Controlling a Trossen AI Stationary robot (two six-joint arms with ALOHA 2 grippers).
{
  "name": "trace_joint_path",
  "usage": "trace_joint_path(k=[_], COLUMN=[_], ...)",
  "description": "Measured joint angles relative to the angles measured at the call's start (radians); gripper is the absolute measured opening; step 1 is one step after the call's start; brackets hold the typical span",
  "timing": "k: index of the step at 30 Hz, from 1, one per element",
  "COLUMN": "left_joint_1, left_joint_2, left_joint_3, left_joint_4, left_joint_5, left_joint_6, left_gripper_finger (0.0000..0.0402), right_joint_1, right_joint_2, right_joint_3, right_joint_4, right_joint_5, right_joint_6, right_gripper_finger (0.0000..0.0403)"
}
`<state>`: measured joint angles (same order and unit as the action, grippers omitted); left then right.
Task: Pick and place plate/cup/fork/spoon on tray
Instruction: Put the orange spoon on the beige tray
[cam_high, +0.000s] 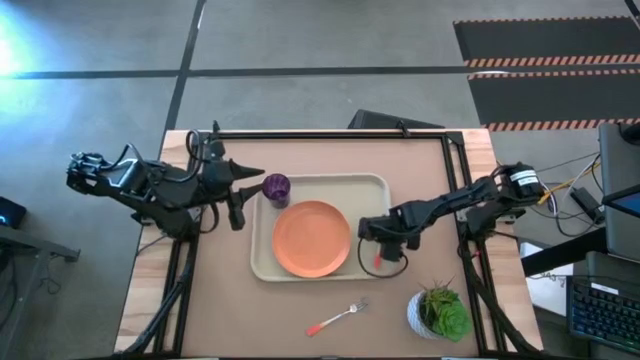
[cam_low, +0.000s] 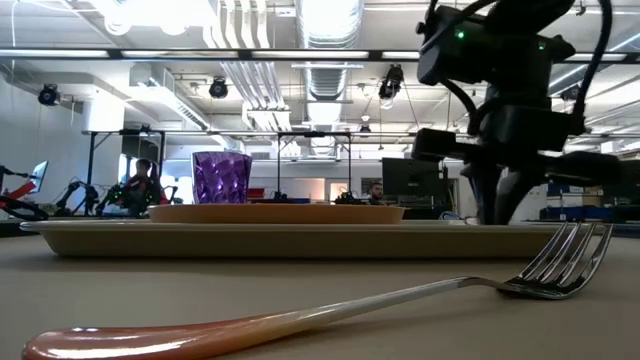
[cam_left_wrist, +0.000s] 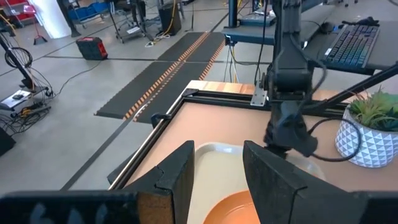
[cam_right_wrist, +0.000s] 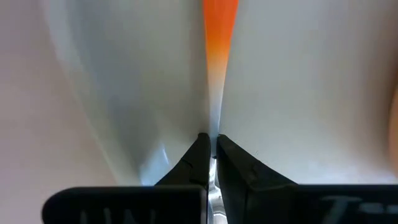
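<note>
Brown worktop (cam_high: 230, 310) with black edge rails, on a grey floor; we count one of each item.

Tray (cam_high: 262, 262): one, cream, long axis running left to right, at the worktop's middle.
Plate (cam_high: 311, 238): one, orange, lying flat inside the tray.
Cup (cam_high: 276, 187): one, purple, upright at the tray's far left corner, just beside the plate.
Fork (cam_high: 337, 319): one, on the bare worktop in front of the tray, apart from it; long axis slanted, tines toward the right and slightly away, red-orange handle toward the near left.
Spoon (cam_right_wrist: 219, 43): one, we see its thin orange handle running straight away from the right claw (cam_right_wrist: 211, 144), which is pressed together on the metal end, over the tray's right end.
Left claw (cam_left_wrist: 216, 165): spread, holding nothing, its arm reaching in from the left, beside the tray's left end near the cup.
Potted plant (cam_high: 438, 311): one, white pot, near right of the worktop.
</note>
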<state>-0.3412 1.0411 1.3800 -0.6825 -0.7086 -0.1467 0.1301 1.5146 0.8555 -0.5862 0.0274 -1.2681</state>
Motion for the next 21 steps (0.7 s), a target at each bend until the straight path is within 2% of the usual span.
trace_joint_path(k=[9, 16, 21], left_joint_1=[0.0, 0.0, 0.001], left_joint_2=[-0.01, -0.01, -0.01], left_joint_3=[0.0, 0.0, 0.0], left_joint_4=[0.014, 0.014, 0.018], left_joint_5=[-0.001, -0.002, -0.003], left_joint_6=[0.006, 0.006, 0.001], left_gripper_finger=[0.012, 0.012, 0.012], right_joint_1=[-0.026, -0.026, -0.026], right_joint_2=[-0.002, -0.002, -0.002], right_joint_3=[0.0, 0.0, 0.0], right_joint_4=[0.024, 0.031, 0.035], right_joint_5=[-0.002, -0.009, -0.001], right_joint_6=[-0.007, 0.116, 0.124], right_gripper_finger=[0.0008, 0.0011, 0.0028])
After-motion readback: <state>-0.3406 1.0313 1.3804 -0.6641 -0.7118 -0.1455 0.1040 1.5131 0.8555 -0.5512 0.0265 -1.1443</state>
